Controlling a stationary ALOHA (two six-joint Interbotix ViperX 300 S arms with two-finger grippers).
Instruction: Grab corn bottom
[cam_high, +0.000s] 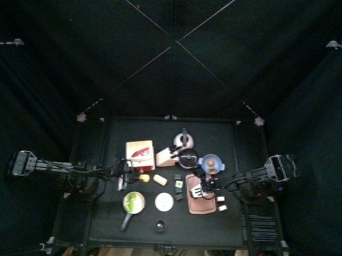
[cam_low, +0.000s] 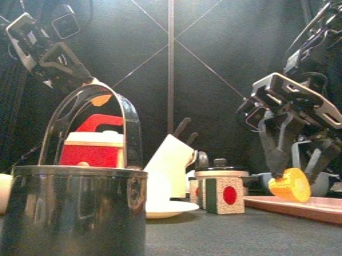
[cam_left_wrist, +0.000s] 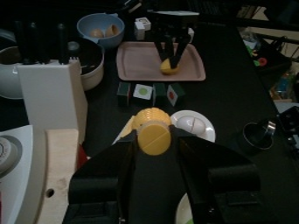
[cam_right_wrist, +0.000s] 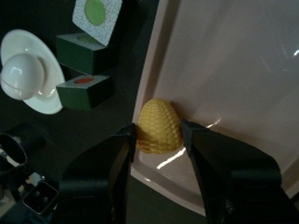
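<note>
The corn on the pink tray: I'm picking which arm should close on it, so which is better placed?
Right. The right gripper already straddles the corn on the pink tray, jaws open either side. The left gripper hangs far from the tray, already holding a yellow piece.

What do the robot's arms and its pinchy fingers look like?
Both arms are mostly black with silver metal parts, built from chunky blocks and open frame pieces, with dark cables looping along them. The left arm and right arm look alike. Each gripper has two flat black fingers with squared tips, as on the right gripper and the left gripper. I see no markings.
</note>
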